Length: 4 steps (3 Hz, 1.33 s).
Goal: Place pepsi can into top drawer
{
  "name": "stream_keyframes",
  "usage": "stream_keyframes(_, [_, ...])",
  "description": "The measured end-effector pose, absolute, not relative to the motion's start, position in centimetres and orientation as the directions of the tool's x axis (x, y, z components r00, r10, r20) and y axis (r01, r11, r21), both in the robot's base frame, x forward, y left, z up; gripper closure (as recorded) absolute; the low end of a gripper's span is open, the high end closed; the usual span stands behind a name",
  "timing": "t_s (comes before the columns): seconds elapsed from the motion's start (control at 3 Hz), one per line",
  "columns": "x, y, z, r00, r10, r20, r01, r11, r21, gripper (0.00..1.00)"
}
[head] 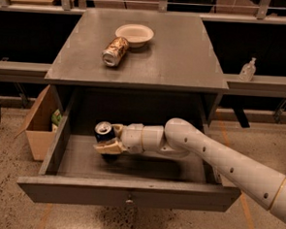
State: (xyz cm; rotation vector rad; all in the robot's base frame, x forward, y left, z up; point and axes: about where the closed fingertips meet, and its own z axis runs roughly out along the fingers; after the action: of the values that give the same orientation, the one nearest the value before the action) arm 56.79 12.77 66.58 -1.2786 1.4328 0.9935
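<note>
The top drawer point(128, 192) stands pulled out. The end effector point(105, 141) is inside it, toward the drawer's left half, opening around the pepsi can point(103, 131). The can is upright, silver top showing. I cannot tell whether its base touches the drawer floor. To do this well, I'd keep parting the fingers until they are clear of the can. Then I'd draw the arm back out toward the drawer's front, clear of the surface point(185, 56) overhanging the drawer's back.
</note>
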Motion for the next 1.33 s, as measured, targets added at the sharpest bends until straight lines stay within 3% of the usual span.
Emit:
stream_keyframes(0.33, [56.7, 12.2, 65.8, 0.003, -0.268, -0.963, -0.989, 0.143, -0.042, 0.27])
stream_keyframes(0.67, [56.6, 12.0, 65.6, 0.006, -0.279, -0.96, -0.987, 0.151, -0.05, 0.05])
stream_keyframes(1.33, [57.8, 9.5, 66.2, -0.02, -0.295, -0.955, -0.981, 0.191, -0.039, 0.0])
